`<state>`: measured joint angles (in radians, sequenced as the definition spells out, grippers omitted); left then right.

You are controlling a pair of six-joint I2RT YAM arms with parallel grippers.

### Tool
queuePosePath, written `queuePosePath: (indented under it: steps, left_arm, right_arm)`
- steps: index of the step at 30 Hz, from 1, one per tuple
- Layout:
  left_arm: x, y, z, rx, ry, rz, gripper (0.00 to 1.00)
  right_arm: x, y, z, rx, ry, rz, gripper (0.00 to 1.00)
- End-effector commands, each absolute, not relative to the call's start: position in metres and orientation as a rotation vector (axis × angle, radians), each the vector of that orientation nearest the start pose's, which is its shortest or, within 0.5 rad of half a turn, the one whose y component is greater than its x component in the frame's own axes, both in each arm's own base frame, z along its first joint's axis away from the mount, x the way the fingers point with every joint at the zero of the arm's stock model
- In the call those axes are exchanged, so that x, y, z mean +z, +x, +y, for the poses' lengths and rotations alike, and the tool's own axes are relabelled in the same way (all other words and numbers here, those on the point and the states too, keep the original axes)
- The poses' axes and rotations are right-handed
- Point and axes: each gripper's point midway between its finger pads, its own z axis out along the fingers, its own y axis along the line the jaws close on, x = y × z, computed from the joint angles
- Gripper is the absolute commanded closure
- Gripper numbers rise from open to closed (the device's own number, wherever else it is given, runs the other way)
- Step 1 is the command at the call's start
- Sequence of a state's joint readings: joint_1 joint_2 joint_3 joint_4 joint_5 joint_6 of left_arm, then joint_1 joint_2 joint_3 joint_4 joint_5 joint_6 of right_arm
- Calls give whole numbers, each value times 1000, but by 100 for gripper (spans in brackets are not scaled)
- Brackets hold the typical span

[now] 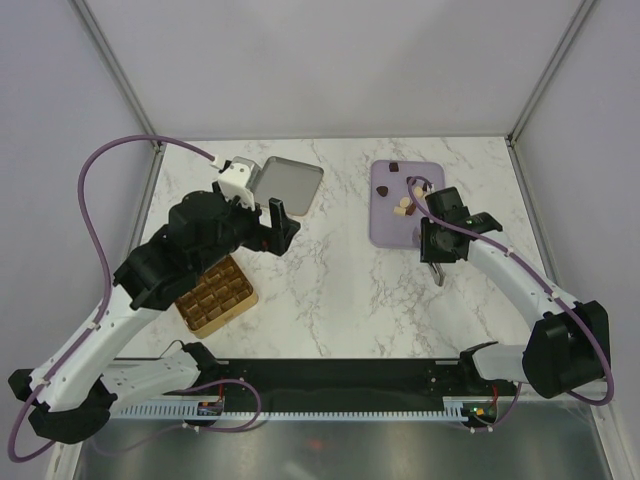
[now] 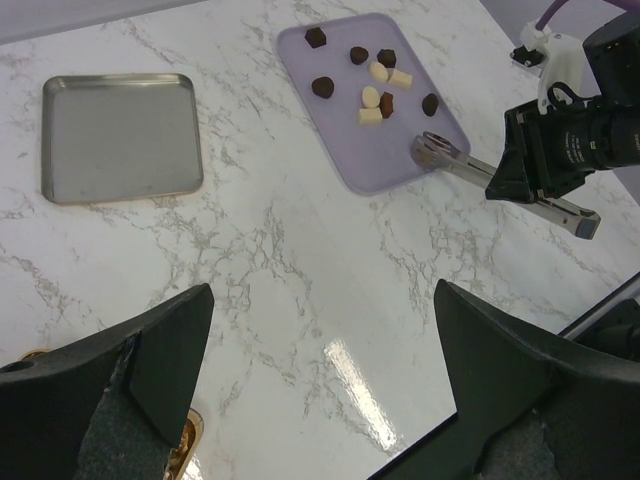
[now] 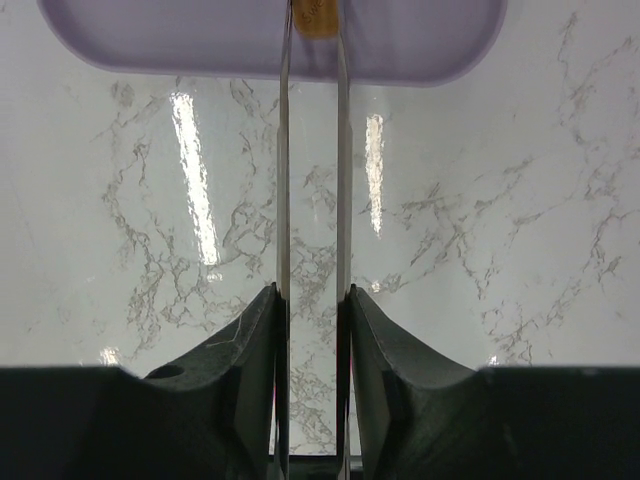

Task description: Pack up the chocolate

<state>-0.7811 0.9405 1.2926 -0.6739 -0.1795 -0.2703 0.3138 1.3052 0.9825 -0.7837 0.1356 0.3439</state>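
The chocolate point(image 2: 322, 87) lies scattered on the lilac tray point(image 2: 340, 150) at the far right of the table point(image 1: 330, 280): dark pieces with a few cream ones among them. The right gripper point(image 3: 312, 295) is clenched on a pair of tongs point(image 2: 465, 165), its fingers point(image 3: 250, 340) pressing both blades. The tong tips reach over the tray's near edge. In the right wrist view a tan piece point(image 3: 316, 18) sits between them, cut off by the top of the frame, so I cannot tell whether it is pinched. The left gripper point(image 2: 322, 300) hangs released, jaws wide, over bare marble. The gold box point(image 1: 215, 295) at near left is partly hidden under the left arm. A steel tray point(image 2: 120, 135) lies at far left.
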Motion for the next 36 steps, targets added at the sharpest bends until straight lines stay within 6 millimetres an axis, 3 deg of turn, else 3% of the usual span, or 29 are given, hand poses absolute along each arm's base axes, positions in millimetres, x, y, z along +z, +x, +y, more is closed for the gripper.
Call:
queuePosePath:
  steps: [1, 9, 15, 21, 28, 36]
  left_arm:
    - [371, 227, -199, -559, 395, 1834, 0]
    - [382, 230, -199, -555, 387, 1815, 0]
    - [397, 235, -193, -519, 367, 1784, 0]
    - [400, 234, -197, -536, 372, 1783, 0]
    - [393, 235, -197, -531, 377, 1802, 0]
    - [389, 234, -196, -526, 371, 1809, 0]
  right_arm:
    - [129, 288, 84, 85, 82, 2577, 63]
    - [148, 305, 92, 115, 66, 2536, 64]
    - [158, 317, 111, 230, 32, 2507, 64]
    - [149, 325, 104, 164, 30, 2511, 57]
    - [135, 328, 128, 324, -24, 2506, 49]
    - [125, 338, 137, 336, -56, 2501, 48]
